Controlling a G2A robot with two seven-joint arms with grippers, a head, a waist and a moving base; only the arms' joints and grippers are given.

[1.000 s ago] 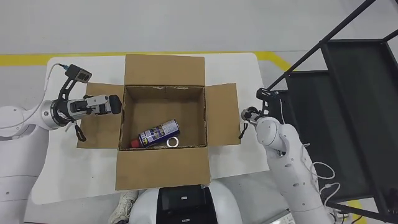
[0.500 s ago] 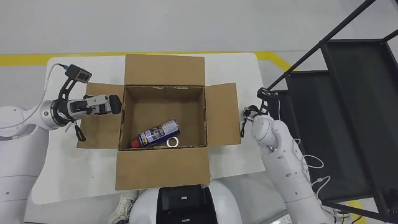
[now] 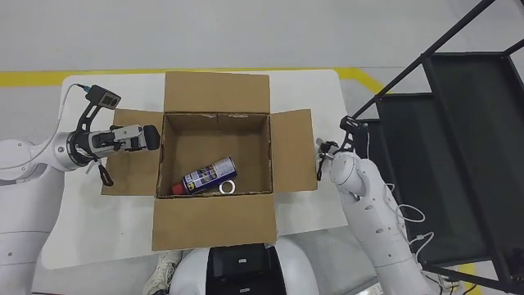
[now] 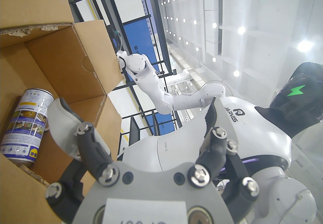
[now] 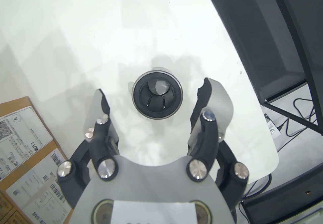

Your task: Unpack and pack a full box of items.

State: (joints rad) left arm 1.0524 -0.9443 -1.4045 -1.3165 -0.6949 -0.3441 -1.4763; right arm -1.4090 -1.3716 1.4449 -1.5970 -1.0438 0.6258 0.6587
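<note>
An open cardboard box [image 3: 216, 90] stands in the middle of the white table, all its flaps folded out. Inside, near its front wall, lie a blue-and-white spray can [image 3: 208, 174] and a small white ring [image 3: 227, 187]. My left gripper [image 3: 152, 138] hovers open over the box's left flap, facing into the box, and its wrist view shows the spray can [image 4: 25, 126]. My right gripper [image 5: 153, 95] is open just past the right flap [image 3: 295, 149]. It slants down toward a small black round cup-like part [image 5: 157, 99] standing on the table, one finger on either side.
A black metal rack [image 3: 458, 131] stands close to the table's right edge. The box's front flap [image 3: 214, 221] reaches toward the table's front edge. Shipping labels on the right flap [image 5: 27, 134] show beside my right gripper. Bare table [image 5: 101, 20] lies beyond the black part.
My right arm has shifted a little toward the box, its forearm swinging inward. The left arm and the items in the box have stayed put.
</note>
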